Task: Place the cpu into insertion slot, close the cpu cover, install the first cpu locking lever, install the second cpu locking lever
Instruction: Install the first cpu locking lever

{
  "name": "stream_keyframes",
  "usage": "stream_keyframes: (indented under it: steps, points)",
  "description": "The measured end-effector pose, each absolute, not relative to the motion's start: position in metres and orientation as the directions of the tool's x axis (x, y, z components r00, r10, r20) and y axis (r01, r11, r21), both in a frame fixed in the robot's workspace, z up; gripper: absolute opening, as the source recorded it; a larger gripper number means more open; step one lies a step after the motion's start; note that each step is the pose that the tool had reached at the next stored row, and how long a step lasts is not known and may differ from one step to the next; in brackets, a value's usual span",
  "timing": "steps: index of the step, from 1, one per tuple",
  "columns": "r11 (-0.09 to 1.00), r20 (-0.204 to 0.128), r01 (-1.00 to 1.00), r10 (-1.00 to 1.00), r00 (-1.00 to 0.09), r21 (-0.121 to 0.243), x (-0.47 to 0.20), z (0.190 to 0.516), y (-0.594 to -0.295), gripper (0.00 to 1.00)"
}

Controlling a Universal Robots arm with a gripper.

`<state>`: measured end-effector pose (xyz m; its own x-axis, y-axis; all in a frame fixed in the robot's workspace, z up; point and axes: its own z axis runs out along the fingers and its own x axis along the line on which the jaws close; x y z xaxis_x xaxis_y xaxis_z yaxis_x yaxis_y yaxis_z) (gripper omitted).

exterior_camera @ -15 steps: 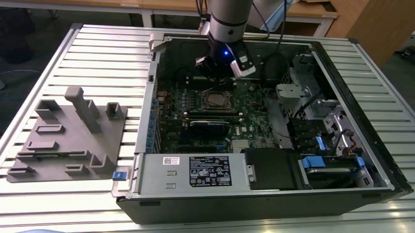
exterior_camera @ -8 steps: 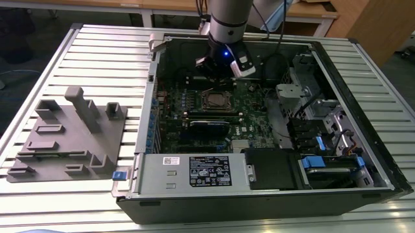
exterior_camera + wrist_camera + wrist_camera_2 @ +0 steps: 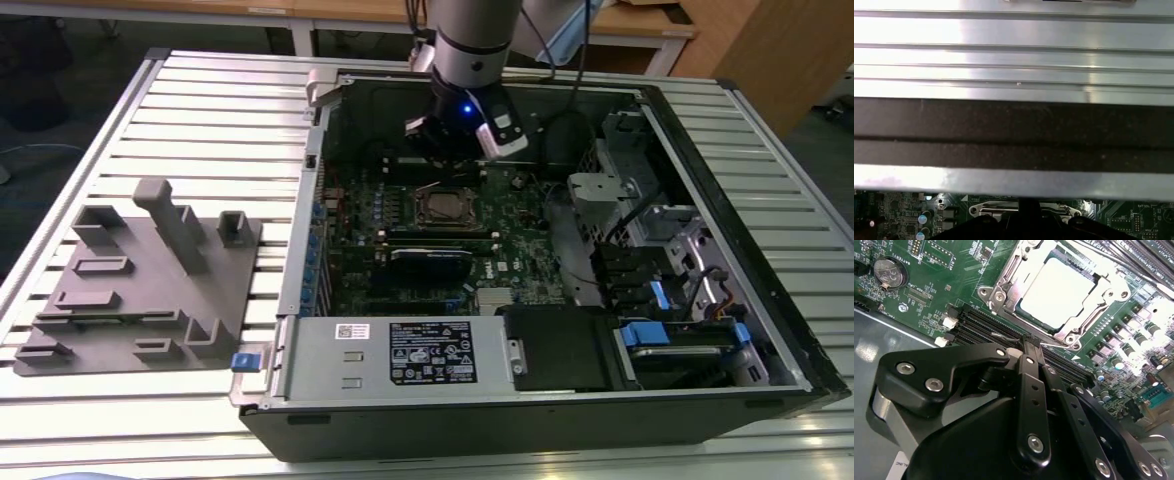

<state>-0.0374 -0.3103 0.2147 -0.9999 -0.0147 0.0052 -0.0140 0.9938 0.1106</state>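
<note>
The cpu (image 3: 1056, 290) lies flat in its socket on the green motherboard, its pale silver top showing through the square opening of the cpu cover (image 3: 1004, 290). The cover lies down over the chip's edges. In the exterior view the socket (image 3: 445, 207) sits mid-board inside the open case, and my gripper (image 3: 451, 160) hangs just behind it. In the second wrist view my black fingers (image 3: 1030, 370) are pressed together, their tip (image 3: 1026, 342) close to the socket's edge and beside a thin metal lever rod (image 3: 1003, 335). The first wrist view catches the socket (image 3: 1004, 209) under the case wall.
The computer case (image 3: 747, 250) stands open on a slatted metal table (image 3: 200, 110). A grey fixture block (image 3: 140, 280) lies at the exterior view's left. A power supply (image 3: 400, 352) and drive bays (image 3: 674, 335) fill the near side. Black memory slots (image 3: 979, 320) and a coin cell (image 3: 889, 272) flank the socket.
</note>
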Motion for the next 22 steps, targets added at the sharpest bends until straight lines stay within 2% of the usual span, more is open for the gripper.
stream_keyframes:
  steps: [22]
  points:
    - [0.996, 0.005, -0.014, -0.014, -1.000, 0.092, -0.0313, 0.2078, -0.3099, 0.11]
